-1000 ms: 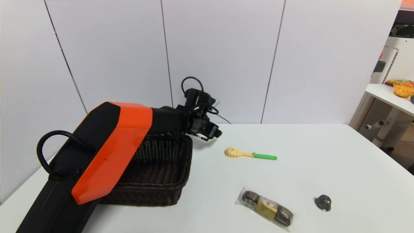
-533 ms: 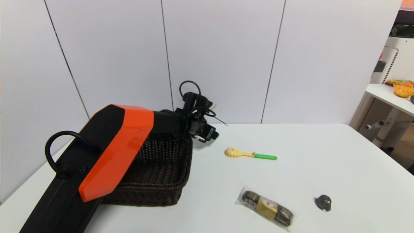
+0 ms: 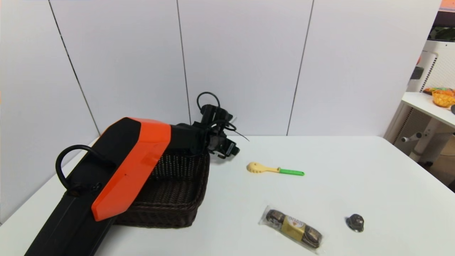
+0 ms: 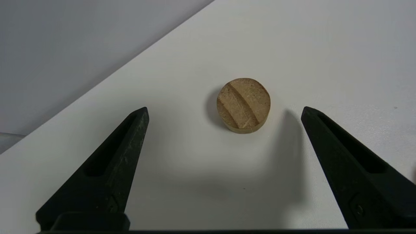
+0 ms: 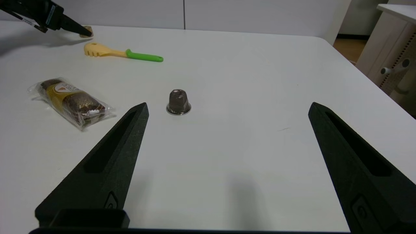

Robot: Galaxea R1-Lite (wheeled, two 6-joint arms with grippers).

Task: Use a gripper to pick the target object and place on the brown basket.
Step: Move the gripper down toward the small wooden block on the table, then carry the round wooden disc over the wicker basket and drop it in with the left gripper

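Observation:
The target object [image 4: 243,104], a small tan wooden cylinder, lies flat on the white table near its far edge. My left gripper [image 4: 225,110] is open just short of it, with its fingertips apart on either side and touching nothing. In the head view the left gripper [image 3: 227,149] hangs beyond the far right corner of the brown basket [image 3: 199,188] and hides the cylinder. The right wrist view shows a sliver of the cylinder [image 5: 87,32] at the left gripper's tip. My right gripper [image 5: 228,105] is open and empty, low over the table's near right part.
A yellow scoop with a green handle [image 3: 273,169] lies right of the left gripper. A wrapped brown snack [image 3: 292,227] and a dark grey knob [image 3: 355,222] lie near the front. My left arm's orange panel [image 3: 135,167] covers part of the basket.
My left arm has shifted a little, and its gripper has moved slightly left and down toward the table. The basket has also shifted slightly left and toward the front. Nothing else has moved.

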